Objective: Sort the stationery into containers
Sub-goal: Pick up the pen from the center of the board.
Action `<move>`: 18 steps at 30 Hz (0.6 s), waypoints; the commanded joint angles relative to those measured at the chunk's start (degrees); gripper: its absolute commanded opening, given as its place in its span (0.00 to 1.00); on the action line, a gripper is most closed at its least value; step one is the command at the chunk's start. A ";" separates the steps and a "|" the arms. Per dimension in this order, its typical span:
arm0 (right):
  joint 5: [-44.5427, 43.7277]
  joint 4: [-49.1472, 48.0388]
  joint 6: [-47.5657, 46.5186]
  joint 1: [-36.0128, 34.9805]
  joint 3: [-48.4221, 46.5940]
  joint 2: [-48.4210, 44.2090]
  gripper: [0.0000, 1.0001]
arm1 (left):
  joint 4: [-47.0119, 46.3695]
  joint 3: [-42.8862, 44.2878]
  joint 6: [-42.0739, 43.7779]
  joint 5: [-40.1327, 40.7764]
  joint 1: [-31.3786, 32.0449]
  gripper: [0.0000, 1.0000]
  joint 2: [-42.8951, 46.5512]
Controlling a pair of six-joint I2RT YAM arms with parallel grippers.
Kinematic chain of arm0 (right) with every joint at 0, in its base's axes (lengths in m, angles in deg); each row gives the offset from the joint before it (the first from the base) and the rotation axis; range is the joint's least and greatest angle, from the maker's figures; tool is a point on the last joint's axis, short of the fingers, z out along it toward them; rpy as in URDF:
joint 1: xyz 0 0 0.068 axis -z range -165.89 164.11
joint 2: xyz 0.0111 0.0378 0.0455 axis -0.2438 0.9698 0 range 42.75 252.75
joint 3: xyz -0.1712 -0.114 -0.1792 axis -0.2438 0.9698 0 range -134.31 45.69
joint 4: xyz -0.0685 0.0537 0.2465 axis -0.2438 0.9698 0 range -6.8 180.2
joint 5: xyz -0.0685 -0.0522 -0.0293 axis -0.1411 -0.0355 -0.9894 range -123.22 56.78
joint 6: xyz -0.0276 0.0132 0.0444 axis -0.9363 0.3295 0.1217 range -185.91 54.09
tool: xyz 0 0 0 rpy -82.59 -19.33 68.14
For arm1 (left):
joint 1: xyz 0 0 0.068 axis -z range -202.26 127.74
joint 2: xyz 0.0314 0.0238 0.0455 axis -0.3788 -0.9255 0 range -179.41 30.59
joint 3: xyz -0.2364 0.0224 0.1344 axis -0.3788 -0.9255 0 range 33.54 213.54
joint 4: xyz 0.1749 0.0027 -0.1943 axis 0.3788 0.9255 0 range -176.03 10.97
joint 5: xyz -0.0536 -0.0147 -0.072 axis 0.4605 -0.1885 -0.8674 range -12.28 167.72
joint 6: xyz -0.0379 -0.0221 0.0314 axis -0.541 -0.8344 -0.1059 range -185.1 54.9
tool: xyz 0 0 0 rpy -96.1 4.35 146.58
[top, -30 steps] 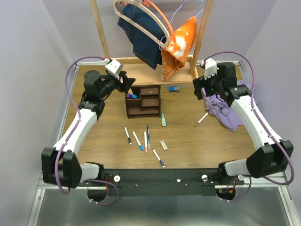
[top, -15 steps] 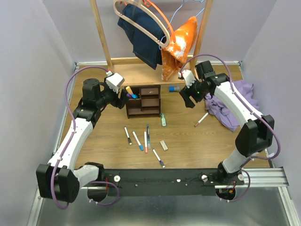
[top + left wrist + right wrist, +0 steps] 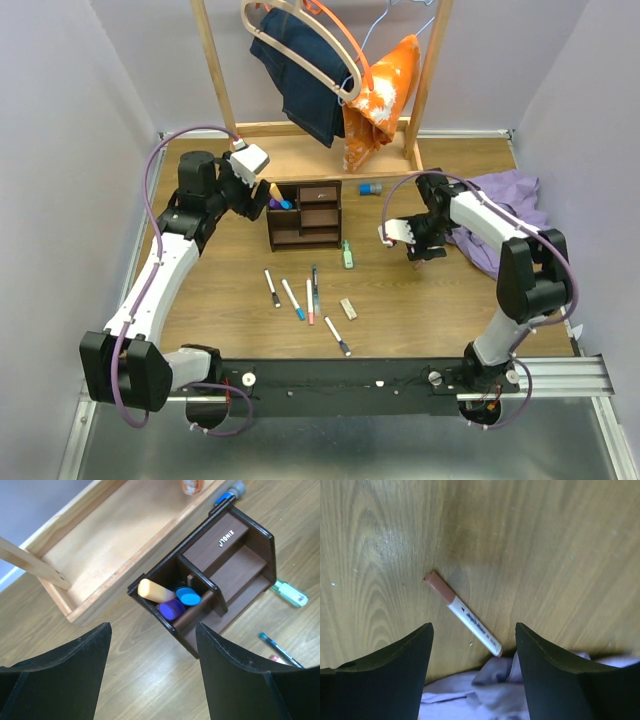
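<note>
sorting barely begun, most stationery loose

three pieces [image 3: 172,602] stand in a back slot of the organizer [image 3: 235,562]; the left gripper [image 3: 152,630] hangs above it, jaws apart, empty; the right gripper [image 3: 474,630] hovers spread and empty over a brown-capped pen [image 3: 462,612] beside the purple cloth [image 3: 460,700]; left to sort: pens [image 3: 293,299], eraser [image 3: 348,308], green highlighter [image 3: 347,255], blue-capped item [image 3: 371,188]; drawer contents unseen; from above, the right arm hides that pen
</note>
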State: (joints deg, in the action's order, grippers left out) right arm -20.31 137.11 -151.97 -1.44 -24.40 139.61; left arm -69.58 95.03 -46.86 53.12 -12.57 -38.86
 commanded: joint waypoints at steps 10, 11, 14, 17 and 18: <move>0.45 4.01 -20.27 2.02 -1.46 6.68 0.66 | -3.88 0.73 -2.16 4.74 -1.26 0.77 -1.65; 0.54 4.18 -20.46 2.02 -1.28 6.76 0.66 | -3.79 0.73 -1.72 5.17 -1.26 0.78 -1.65; 1.50 5.67 -20.99 2.02 -1.54 7.38 0.66 | -2.74 1.35 -1.63 5.53 -2.22 0.78 -1.83; 1.51 5.86 -22.13 2.02 -1.02 8.08 0.64 | -2.47 1.26 -1.01 5.88 -3.10 0.78 -1.48; 1.51 5.86 -22.39 2.10 -1.11 8.34 0.64 | -2.47 0.91 -0.75 5.88 -3.28 0.77 -1.22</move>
State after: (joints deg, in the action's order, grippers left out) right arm -20.18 140.06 -170.79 0.37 -25.21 145.90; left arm -71.70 95.30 -47.82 57.44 -14.47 -40.60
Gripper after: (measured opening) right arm 0.650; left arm 0.775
